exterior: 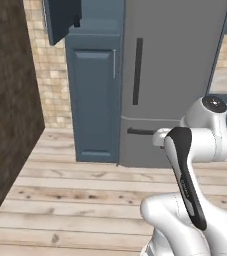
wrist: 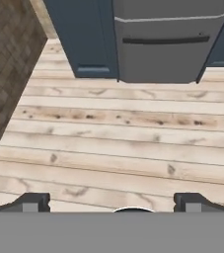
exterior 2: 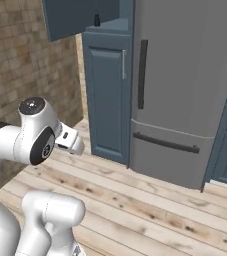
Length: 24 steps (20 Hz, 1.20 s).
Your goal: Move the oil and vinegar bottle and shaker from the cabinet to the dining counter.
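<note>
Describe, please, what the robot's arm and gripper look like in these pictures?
The arm is glossy white with rounded, bulbous links. A black band runs along one link, and the joint caps are dark discs with small markings. A boxy white wrist piece with a dark patch sticks out in the right base view. The gripper ends in two small dark grey, blocky fingertips.

1. The floor [wrist: 113,143] below the gripper [wrist: 111,203] looks like pale, knotty wood planks with a matt finish.
2. Ahead of the gripper, the fridge [exterior: 175,75] looks like smooth grey metal with a dull sheen.
3. The cabinet [exterior: 95,100] beside the fridge looks like smooth, matt slate-blue painted panels.
4. The wall [exterior 2: 20,65] to one side looks like rough brown tile.
</note>
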### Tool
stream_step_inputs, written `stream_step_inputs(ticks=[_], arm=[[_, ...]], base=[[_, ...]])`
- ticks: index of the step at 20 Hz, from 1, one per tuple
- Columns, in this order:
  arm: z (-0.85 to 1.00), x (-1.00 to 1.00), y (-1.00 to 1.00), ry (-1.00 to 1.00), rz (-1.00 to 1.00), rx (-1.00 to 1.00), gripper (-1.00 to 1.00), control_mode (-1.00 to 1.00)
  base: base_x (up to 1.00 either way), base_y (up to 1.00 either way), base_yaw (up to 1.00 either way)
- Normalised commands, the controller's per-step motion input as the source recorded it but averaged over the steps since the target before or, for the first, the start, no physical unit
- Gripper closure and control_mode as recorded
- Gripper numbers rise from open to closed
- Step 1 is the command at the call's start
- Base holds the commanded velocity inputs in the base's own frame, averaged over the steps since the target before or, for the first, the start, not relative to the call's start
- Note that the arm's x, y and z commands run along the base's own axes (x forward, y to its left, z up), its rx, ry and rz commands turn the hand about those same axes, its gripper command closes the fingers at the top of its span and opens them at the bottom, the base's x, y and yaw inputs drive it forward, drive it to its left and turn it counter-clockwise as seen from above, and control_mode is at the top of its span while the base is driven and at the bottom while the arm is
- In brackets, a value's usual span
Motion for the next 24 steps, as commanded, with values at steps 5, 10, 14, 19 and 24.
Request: stream_step_inputs(ticks=[5, 10, 14, 19, 24], arm=[[0.0, 0.0, 0.0, 0.0, 0.0, 0.0, -1.0, 1.0], [0.0, 0.0, 0.0, 0.0, 0.0, 0.0, -1.0, 1.0], [0.0, 0.0, 0.0, 0.0, 0.0, 0.0, -1.0, 1.0], [0.0, 0.0, 0.0, 0.0, 0.0, 0.0, -1.0, 1.0], [0.0, 0.0, 0.0, 0.0, 0.0, 0.0, -1.0, 1.0]], base=[[0.63, 0.29, 0.0], [0.52, 0.46, 0.0], [0.59, 0.37, 0.0], [0.65, 0.04, 0.0], [0.54, 0.0, -0.02]])
